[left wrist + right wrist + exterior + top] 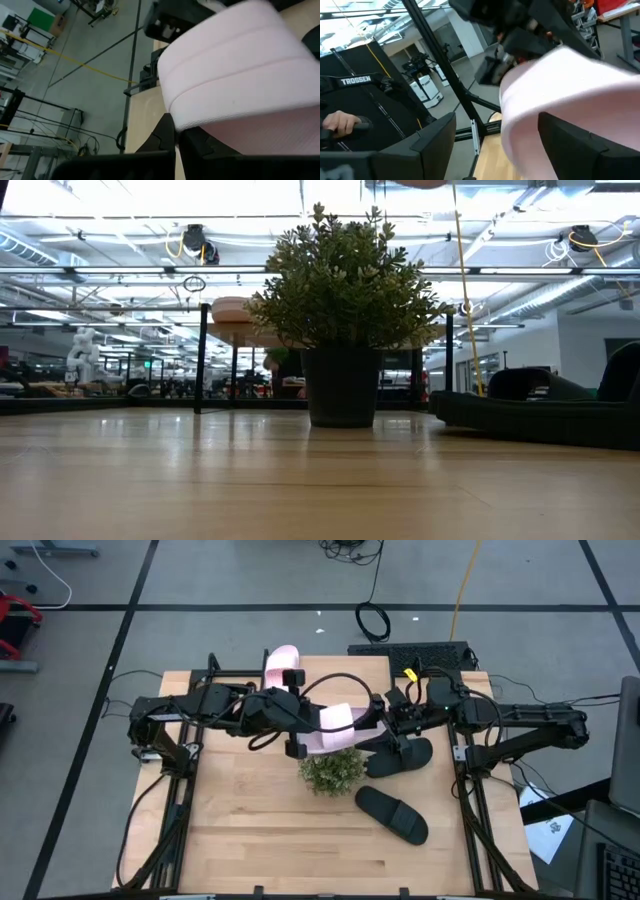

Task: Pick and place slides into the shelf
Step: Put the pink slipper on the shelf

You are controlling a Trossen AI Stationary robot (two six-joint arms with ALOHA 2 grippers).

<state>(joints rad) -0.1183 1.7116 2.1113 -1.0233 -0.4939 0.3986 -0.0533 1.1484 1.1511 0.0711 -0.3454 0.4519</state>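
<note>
Pink slide (335,727) hangs above the plant (331,771) at mid-table, with your left gripper (300,730) reaching in level from the left and your right gripper (378,722) from the right, only the left clamped on it, beside the shelf (345,668).

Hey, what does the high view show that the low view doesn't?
Only the high view shows both dark arms, with the left gripper and right gripper meeting at a pale pink slip-on slide above the table, a second pale pink slide at the far edge, and two matte black slides, one beside the plant and one nearer the front. Only the low view shows the room behind the table. Both show the bushy green potted plant, the light wooden tabletop and a black slide.
</note>
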